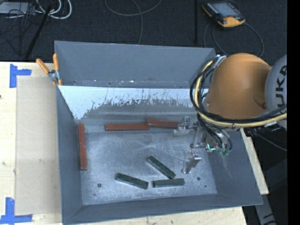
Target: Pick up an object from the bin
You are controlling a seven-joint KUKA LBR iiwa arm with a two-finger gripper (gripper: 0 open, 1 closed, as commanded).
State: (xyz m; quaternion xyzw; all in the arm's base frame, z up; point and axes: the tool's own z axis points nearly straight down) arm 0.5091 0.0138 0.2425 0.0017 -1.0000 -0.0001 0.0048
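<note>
A grey metal bin [140, 78] with sloping walls lies open to the camera. The arm's two-finger gripper [187, 143] hangs low over bare floor at the bin's right side. Its fingers seem spread wide, with nothing between them. A short reddish-brown flat bar [163, 123] rests at the back wall's foot, near one fingertip. A slanted dark green flat bar [161, 167] lies just beside the other fingertip and looks the likeliest pick.

Well beyond the jaws, the floor [164, 27] was dark, rough carpet. A thin grey cable [124, 6] lay looped on it, beyond the jaws and to their left. Farther left, a bundle of white cables [61, 3] lay coiled. Beyond the jaws and slightly right, an orange-and-black handset [224, 14] rested on the carpet, its cord trailing away.
</note>
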